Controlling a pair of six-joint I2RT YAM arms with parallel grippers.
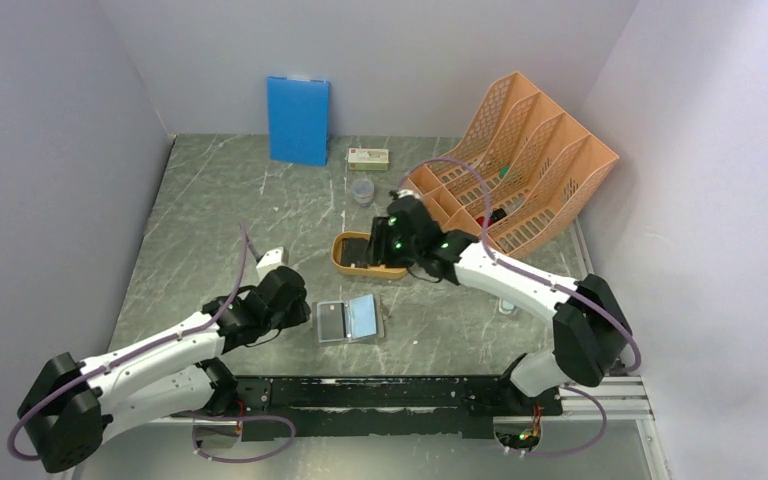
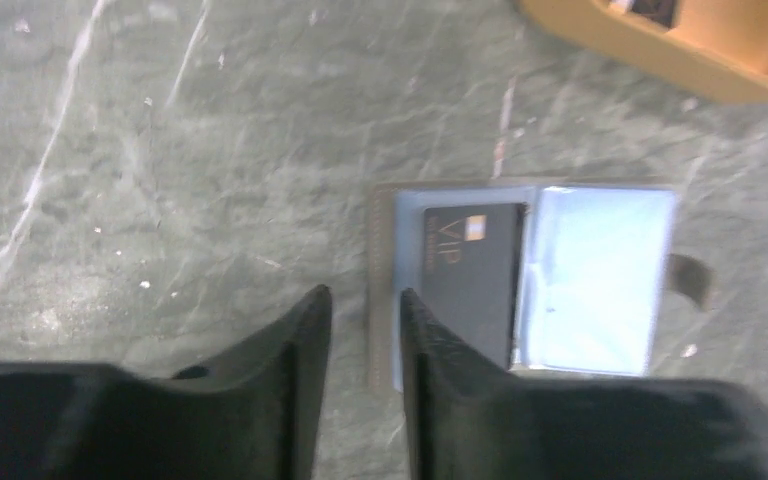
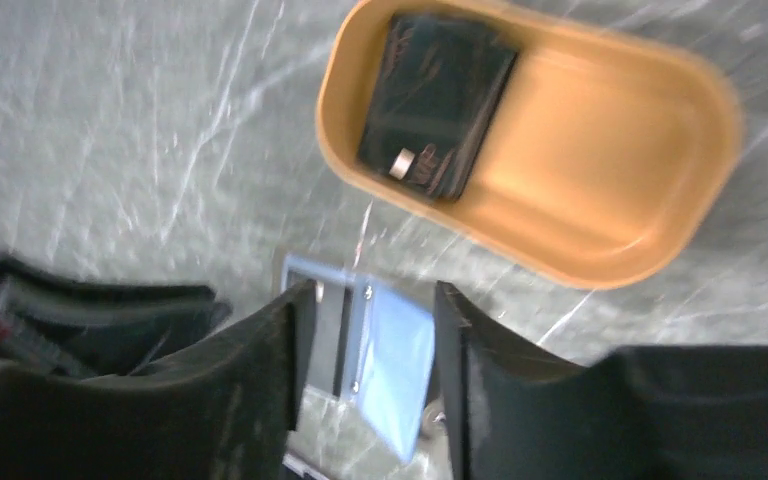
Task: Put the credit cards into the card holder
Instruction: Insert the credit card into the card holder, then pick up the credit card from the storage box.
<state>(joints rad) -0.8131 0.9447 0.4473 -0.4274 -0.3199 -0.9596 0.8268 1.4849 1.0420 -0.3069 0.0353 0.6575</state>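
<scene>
Near the middle of the desk's near edge, the holder (image 2: 600, 280) lies open, one black card (image 2: 470, 275) in its left half. More cards (image 3: 435, 105) remain in the tray (image 3: 700, 200). The left end effector (image 2: 365, 300) and right end effector (image 3: 372, 295) are both apart, empty.

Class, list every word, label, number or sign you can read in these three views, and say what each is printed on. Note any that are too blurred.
"VIP": on the black card in the open card holder; the fine print beside it is too small to read.
The second black card, in the yellow tray: pale markings, too blurred to read.
The small box at the table's far edge: red-and-white label, too small to read.
</scene>
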